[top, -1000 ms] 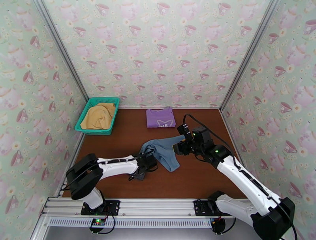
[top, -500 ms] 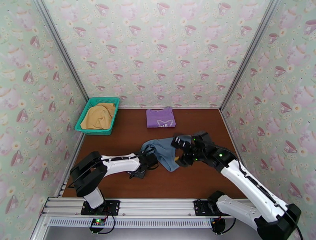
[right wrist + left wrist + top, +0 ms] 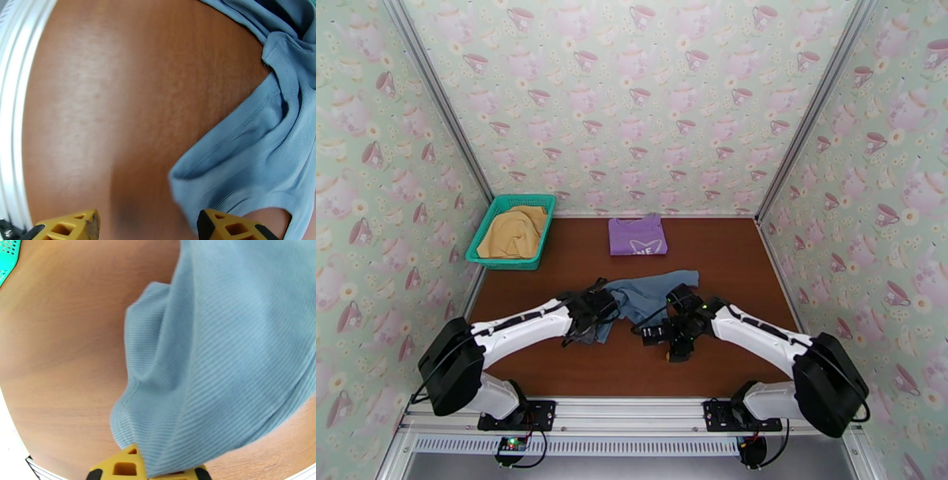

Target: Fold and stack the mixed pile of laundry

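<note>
Spreading of the second garment, in preparation for folding. The grey-blue garment (image 3: 648,292) lies crumpled across the middle of the table (image 3: 727,253), between the two arms. The lilac-purple shirt (image 3: 636,235) sits well apart at the far edge as a neat folded square, and the mustard-yellow garment (image 3: 512,233) lies heaped in the teal mesh basket (image 3: 513,199) at the far left corner, so roughly one third of the work appears done. The left gripper (image 3: 152,472) has its jaws pressed together on a ribbed fold of the grey-blue cloth, which runs up and away from the pinch; the hem beside it hangs loose over the wood. The right gripper (image 3: 148,229) is low over the table with its jaws spread wide and nothing between them; a hemmed edge of the same garment lies just beside one jaw, and whether it touches cannot be told. The next move probably calls for the right gripper to close on that free edge, opposite the left pinch, so that the two arms can draw the cloth flat. Seizing a single layer, not a bunched fold, is likely the delicate point.
</note>
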